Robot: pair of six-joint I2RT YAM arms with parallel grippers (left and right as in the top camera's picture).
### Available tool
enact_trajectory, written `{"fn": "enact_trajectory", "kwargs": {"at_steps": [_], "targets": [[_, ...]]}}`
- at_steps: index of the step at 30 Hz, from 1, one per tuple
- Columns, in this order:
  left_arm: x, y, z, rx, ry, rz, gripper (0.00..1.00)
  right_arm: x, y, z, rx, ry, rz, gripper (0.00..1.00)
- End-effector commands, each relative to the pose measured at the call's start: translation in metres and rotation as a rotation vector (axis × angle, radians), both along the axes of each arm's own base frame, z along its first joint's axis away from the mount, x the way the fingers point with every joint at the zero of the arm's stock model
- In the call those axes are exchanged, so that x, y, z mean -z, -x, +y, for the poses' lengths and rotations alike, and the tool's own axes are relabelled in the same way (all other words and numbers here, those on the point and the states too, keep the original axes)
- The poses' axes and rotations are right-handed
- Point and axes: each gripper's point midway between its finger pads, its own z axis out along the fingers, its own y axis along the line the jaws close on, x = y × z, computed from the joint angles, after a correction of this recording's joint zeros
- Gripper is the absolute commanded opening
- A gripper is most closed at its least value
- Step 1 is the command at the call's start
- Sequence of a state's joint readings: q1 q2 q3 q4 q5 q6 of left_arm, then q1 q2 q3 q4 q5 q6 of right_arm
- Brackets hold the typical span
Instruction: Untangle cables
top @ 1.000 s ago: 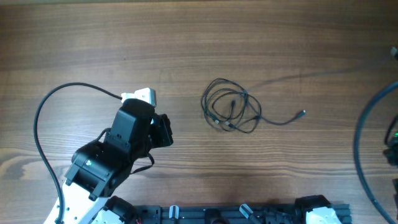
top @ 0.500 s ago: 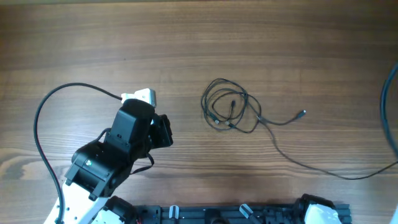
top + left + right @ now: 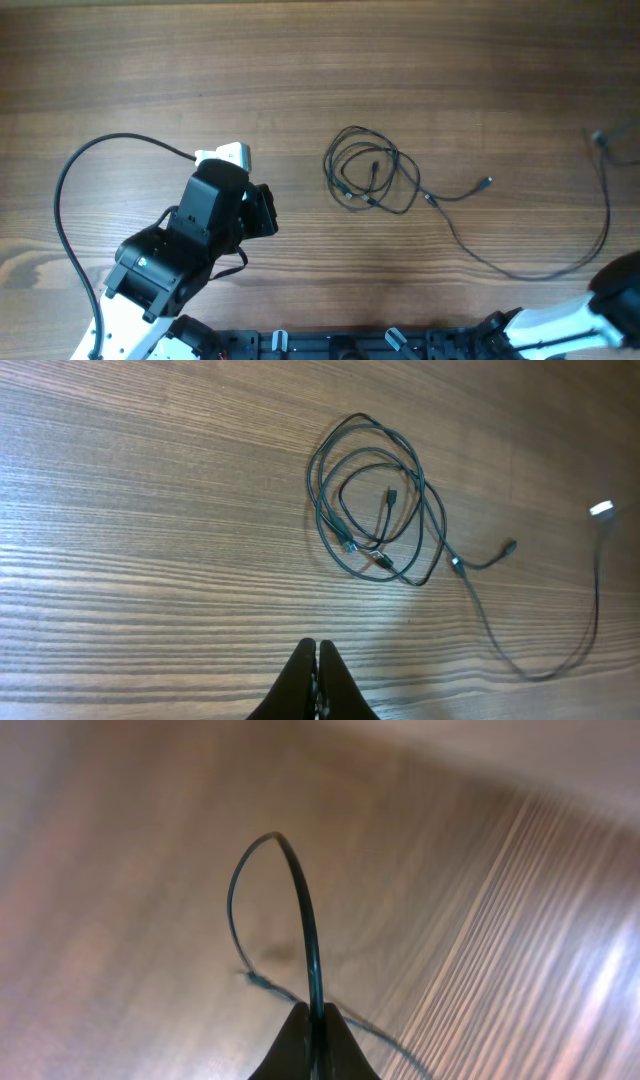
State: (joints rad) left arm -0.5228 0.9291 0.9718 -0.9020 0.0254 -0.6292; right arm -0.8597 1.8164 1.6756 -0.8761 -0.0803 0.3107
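- The overhead view alone takes in the whole worktop (image 3: 300,60). The cables (image 3: 370,172) lie as a small loose coil near its middle. The left arm (image 3: 190,240) is well apart at the lower left, and part of the right arm (image 3: 615,290) shows at the lower right corner.
- That view also traces the long strand (image 3: 520,272). It leaves the coil's right side, sags towards the near edge, then climbs to the far right. A short tail with a tiny plug (image 3: 487,182) lies just beside the coil.
- The left wrist view shows the coil closer: several overlapping loops flat on the wood, with small plug ends inside them. The long strand's far end shows as a bright speck at the right.
- The left wrist view and the overhead view show the left end effector (image 3: 317,680). Its fingers are pressed together on nothing, above bare wood and clear of the coil.
- Only the right wrist view shows the right end effector (image 3: 313,1040). Its fingers are pressed together, pinching the long strand, which arcs up from the tips and curls back down towards the blurred wood.
- The overhead view does not show the right fingers themselves.
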Motion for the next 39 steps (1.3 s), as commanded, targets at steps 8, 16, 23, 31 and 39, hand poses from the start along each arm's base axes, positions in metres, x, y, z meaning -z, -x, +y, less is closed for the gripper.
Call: {"fn": "enact_trajectory", "kwargs": {"at_steps": [8,16,23,31,39], "targets": [[-0.006,0.002,-0.004,0.03,0.009,-0.014,0.04,0.128,0.017,-0.018,0.122,-0.352,0.046,0.15],[-0.005,0.002,-0.004,0.031,0.009,-0.012,0.04,0.128,0.01,0.014,0.236,-0.582,-0.027,1.0],[-0.005,0.002,-0.004,0.03,0.008,-0.011,0.04,0.13,0.023,0.073,0.069,-0.704,0.135,1.0],[-0.004,0.002,-0.004,0.031,0.007,-0.008,0.04,0.132,0.054,0.114,0.138,-0.739,0.424,1.0],[-0.002,0.001,-0.004,0.034,0.001,-0.004,0.04,0.129,0.091,0.127,0.103,-0.651,0.681,1.0]]}}
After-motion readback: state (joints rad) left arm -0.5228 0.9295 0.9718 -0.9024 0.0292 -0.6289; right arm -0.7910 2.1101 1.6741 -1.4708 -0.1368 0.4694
